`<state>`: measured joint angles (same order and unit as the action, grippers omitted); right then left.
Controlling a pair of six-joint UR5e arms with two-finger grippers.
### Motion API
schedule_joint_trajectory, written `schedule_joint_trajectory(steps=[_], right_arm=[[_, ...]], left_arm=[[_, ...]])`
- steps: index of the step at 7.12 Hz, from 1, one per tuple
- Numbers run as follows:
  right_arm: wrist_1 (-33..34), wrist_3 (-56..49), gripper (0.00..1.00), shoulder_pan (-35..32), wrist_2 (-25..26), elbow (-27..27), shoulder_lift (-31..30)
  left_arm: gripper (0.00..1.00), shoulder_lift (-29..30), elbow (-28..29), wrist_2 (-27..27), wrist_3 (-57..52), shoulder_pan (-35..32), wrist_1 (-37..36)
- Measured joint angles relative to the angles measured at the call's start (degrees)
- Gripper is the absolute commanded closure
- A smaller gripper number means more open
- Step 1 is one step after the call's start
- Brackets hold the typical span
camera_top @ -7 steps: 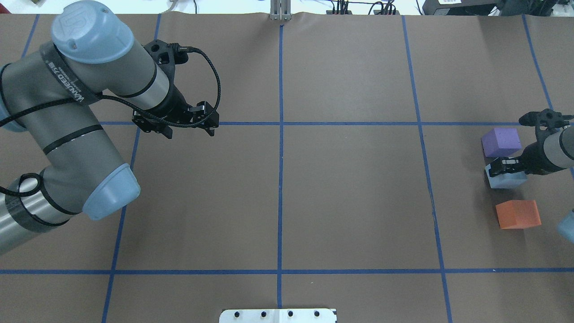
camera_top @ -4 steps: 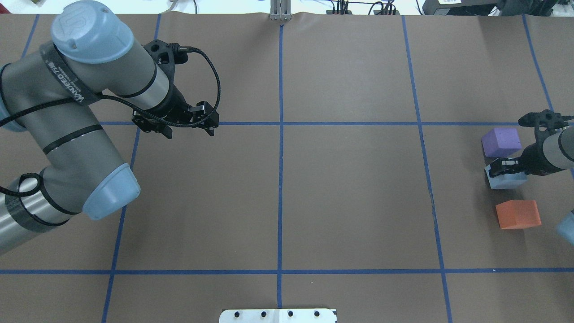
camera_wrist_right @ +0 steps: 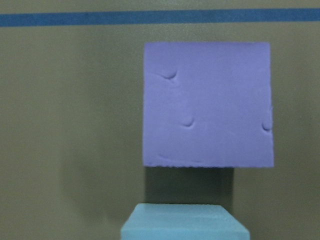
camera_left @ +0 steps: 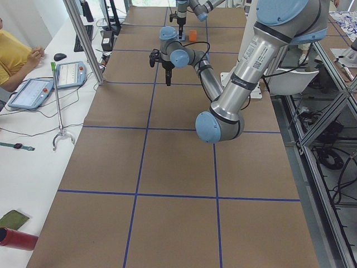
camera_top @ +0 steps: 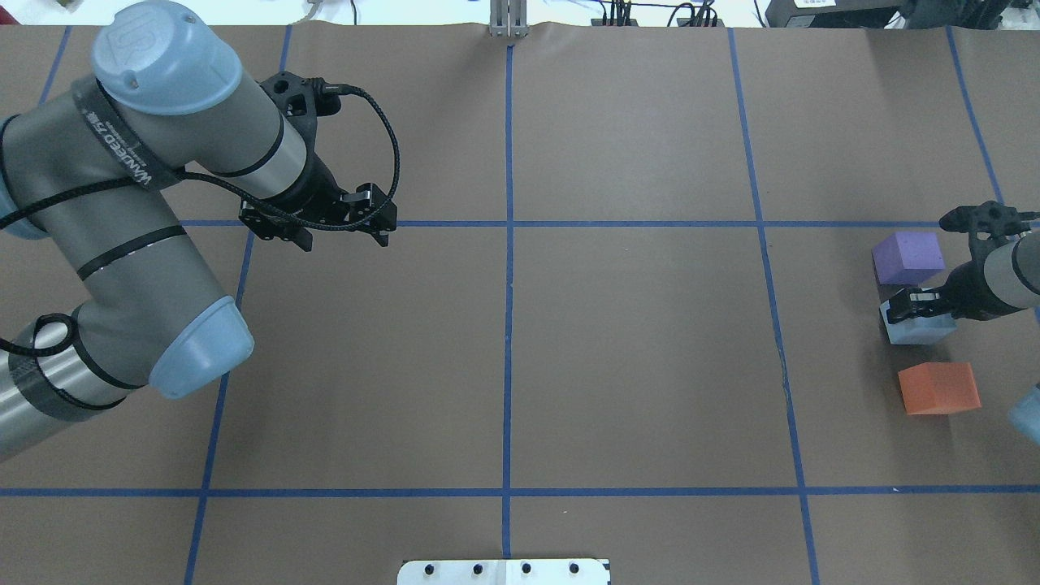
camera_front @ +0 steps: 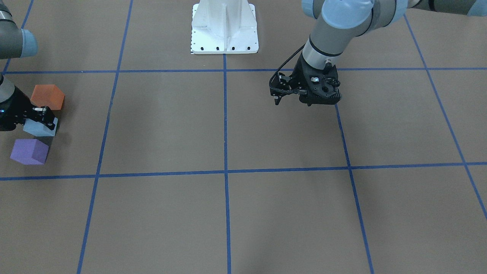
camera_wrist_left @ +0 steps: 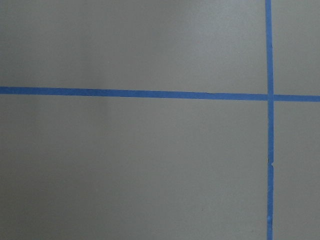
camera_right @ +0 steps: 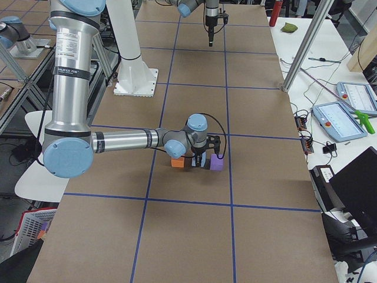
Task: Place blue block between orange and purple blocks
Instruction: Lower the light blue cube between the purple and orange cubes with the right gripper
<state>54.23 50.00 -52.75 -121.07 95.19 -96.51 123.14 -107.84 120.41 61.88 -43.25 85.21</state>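
We found the blue block (camera_top: 922, 329) just beside the purple block (camera_top: 908, 257), on the side of the purple block that faced the robot. The orange block (camera_top: 939, 388) lay further out on that same side, so the blue one sat in the gap between the two. It was nearer to the purple block than to the orange, and in the right wrist view a narrow strip of shadowed bench separated its top face from the purple block.

The right claw (camera_top: 908, 304) reached in from the bench edge past the purple block and was drawn in on the blue block, its dark fingers across the upper part of the block. We could not tell whether the block's underside rested on the bench (camera_top: 634, 366) or hung just clear of it.

The left claw (camera_top: 382, 236) hovered well apart from the purple block, far across the bench beyond the centre tape line (camera_top: 508, 325). It pointed down over brown paper near a crossing of blue lines. Its fingers were wide open and it held nothing.

The robot's white base plate (camera_front: 224, 26) stood at the bench edge on the robot's side, also well apart from the purple block.
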Motion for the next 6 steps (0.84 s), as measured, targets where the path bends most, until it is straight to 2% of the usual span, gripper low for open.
schedule_joint_trajectory(steps=[2, 3, 4, 6], right_arm=[[0.00, 0.01, 0.59, -0.06, 0.11, 0.00, -0.09], [0.00, 0.03, 0.43, -0.06, 0.15, 0.00, -0.14], [0.00, 0.07, 0.00, -0.07, 0.19, 0.00, -0.18], [0.00, 0.25, 0.00, -0.07, 0.28, -0.02, -0.30]], left_arm=[[0.00, 0.00, 0.00, 0.00, 0.06, 0.01, -0.01], [0.00, 0.00, 0.00, 0.00, 0.07, 0.01, -0.03], [0.00, 0.02, 0.00, 0.00, 0.08, 0.00, -0.04], [0.00, 0.04, -0.03, 0.00, 0.08, -0.02, -0.04]])
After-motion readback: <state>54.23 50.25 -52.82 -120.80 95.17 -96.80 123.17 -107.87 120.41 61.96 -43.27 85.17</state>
